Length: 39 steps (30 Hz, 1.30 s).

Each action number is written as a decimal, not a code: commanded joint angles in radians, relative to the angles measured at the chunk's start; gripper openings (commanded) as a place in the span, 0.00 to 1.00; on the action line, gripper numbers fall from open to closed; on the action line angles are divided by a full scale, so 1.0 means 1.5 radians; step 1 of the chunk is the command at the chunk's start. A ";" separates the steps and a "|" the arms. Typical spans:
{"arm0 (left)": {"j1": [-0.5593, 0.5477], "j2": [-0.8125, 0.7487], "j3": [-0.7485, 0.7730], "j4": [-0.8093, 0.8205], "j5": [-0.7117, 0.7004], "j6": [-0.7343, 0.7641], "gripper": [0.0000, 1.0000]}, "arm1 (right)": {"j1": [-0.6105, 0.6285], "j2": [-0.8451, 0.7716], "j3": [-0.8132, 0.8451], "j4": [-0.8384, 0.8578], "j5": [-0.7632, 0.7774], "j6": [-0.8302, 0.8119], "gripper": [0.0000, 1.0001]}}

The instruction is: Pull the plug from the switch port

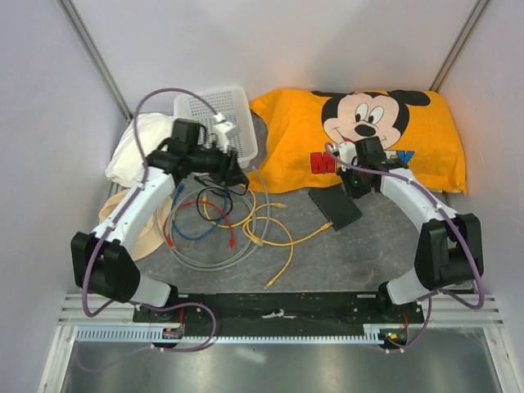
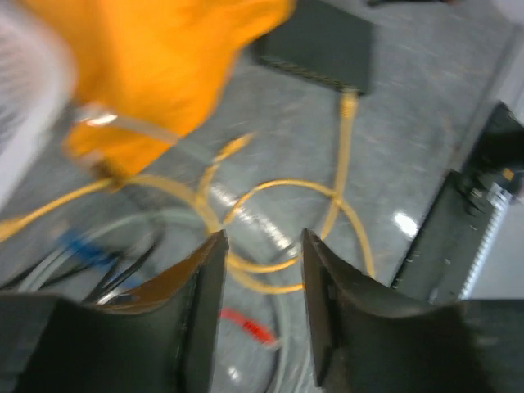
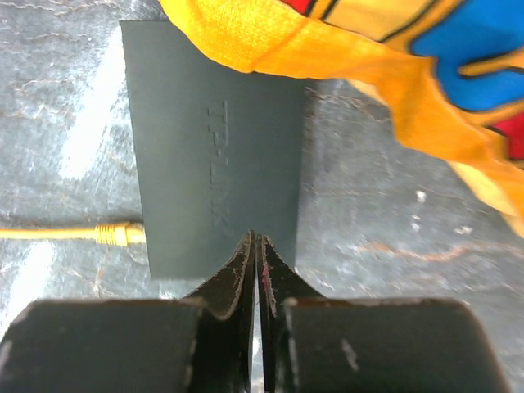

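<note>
Plug [image 3: 121, 235] sits square to switch's [image 3: 217, 147] long edge; its cable's far end lies among the loose cables. My right pincer [image 3: 258, 241] is together, left pincer [image 2: 262, 246] apart.

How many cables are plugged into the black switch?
1. A yellow plug sits in the left edge of the switch box, right wrist view. The orange pillow covers a corner; more may be hidden.

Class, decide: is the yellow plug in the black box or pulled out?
In. The yellow plug butts against the edge of the black box with no gap in the right wrist view.
</note>
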 commanded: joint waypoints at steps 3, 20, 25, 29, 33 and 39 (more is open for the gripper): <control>-0.178 0.059 -0.050 0.211 0.044 -0.221 0.65 | -0.001 -0.095 -0.040 -0.035 0.018 -0.051 0.20; -0.326 0.445 0.091 0.392 0.007 -0.466 0.63 | -0.002 -0.088 -0.114 -0.017 0.011 -0.060 0.00; -0.331 0.503 0.111 0.444 0.013 -0.492 0.63 | -0.002 -0.071 -0.130 -0.008 0.009 -0.057 0.00; -0.339 0.544 0.145 0.453 0.016 -0.495 0.59 | -0.002 -0.046 -0.129 0.000 0.000 -0.046 0.00; -0.344 0.572 0.152 0.470 0.026 -0.514 0.53 | -0.001 -0.033 -0.124 0.000 -0.006 -0.037 0.00; -0.347 0.607 0.146 0.526 0.078 -0.555 0.43 | -0.002 -0.025 -0.127 -0.005 -0.003 -0.039 0.01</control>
